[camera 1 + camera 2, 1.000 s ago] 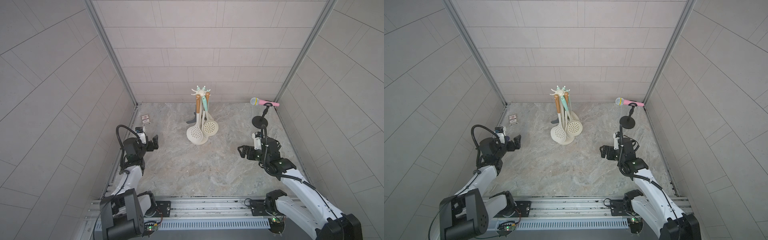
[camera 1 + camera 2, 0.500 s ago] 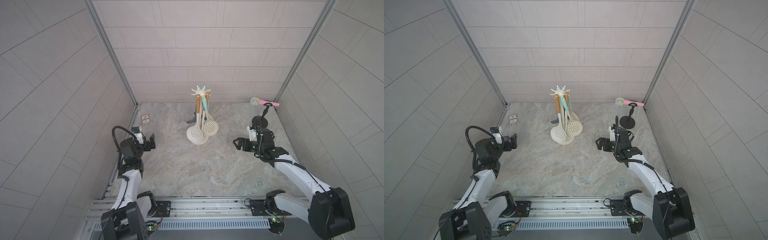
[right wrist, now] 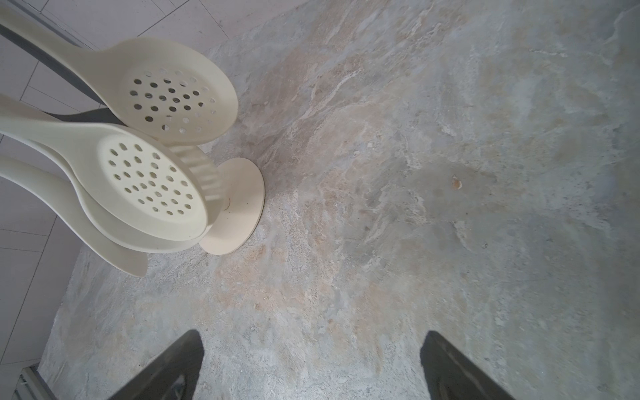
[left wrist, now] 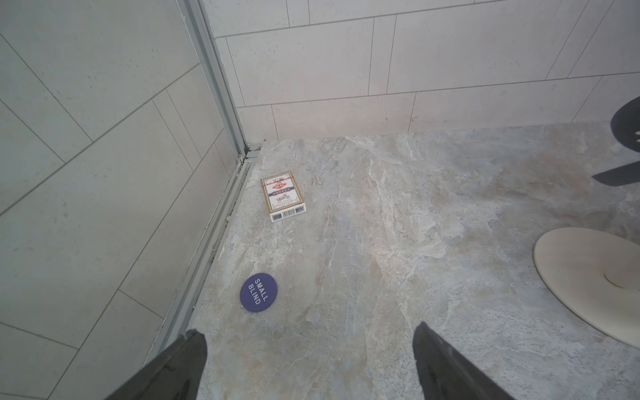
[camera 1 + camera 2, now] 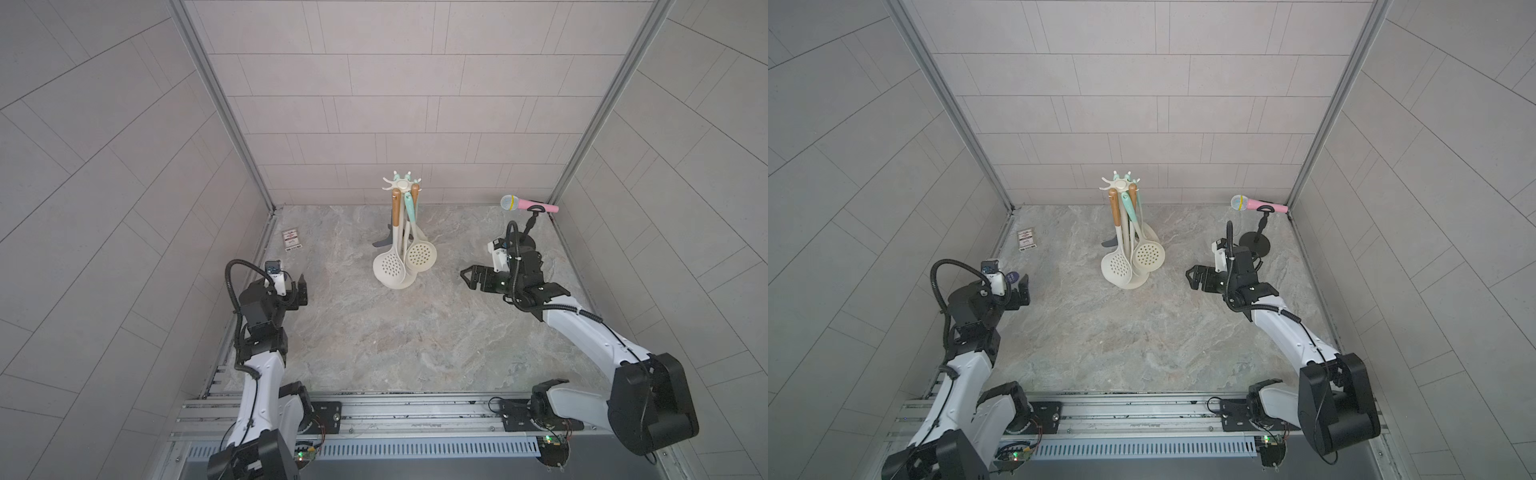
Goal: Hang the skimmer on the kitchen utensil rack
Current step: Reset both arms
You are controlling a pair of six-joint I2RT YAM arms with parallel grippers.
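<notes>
My left gripper (image 4: 307,329) and right gripper (image 3: 310,333) both gape empty and the skimmer (image 5: 420,256) hangs on the rack (image 5: 401,183), so I'd draw clear slowly, steering wide of it.

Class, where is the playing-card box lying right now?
In both top views the playing-card box lies flat near the back left corner, beyond the purple disc.
</notes>
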